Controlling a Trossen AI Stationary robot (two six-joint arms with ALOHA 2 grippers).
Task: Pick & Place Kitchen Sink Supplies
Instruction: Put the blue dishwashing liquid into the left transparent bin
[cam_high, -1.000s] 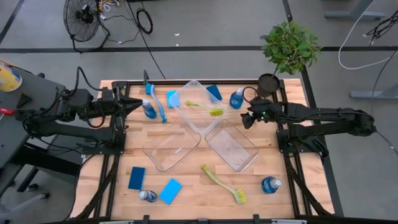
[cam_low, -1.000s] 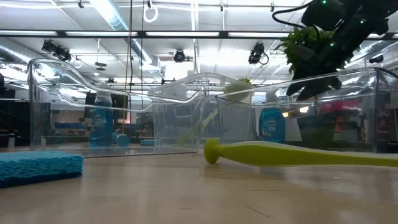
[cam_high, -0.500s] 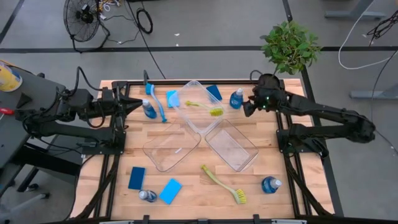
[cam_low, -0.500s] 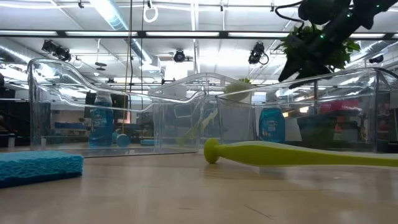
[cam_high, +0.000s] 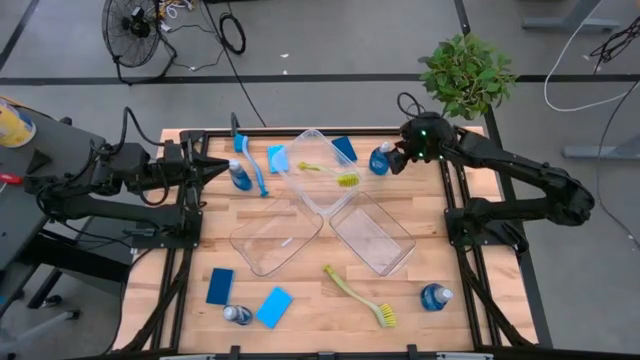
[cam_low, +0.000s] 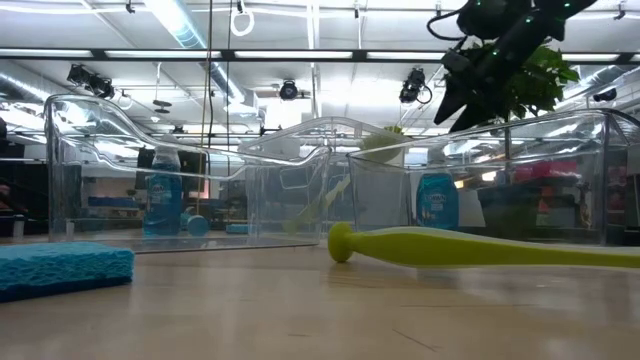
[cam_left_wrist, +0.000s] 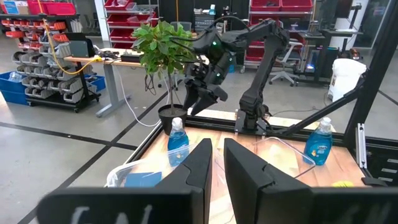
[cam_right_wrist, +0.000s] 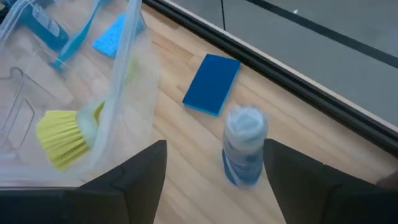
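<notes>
Right hand (cam_high: 398, 163) wide — above corner bottle (cam_high: 380, 159)

The table (cam_high: 310, 300) is pale, matt wood planks, the bins (cam_high: 275, 240) clear glossy plastic, the sponges (cam_high: 274, 307) rough and porous, the bottles (cam_high: 380, 160) shiny clear plastic, the brush (cam_high: 358, 296) smooth plastic.

Wooden table (cam_high: 310, 290): three clear bins (cam_high: 275, 242), bottles (cam_high: 380, 158), sponges (cam_high: 219, 285), brushes (cam_high: 358, 294) scattered.
</notes>
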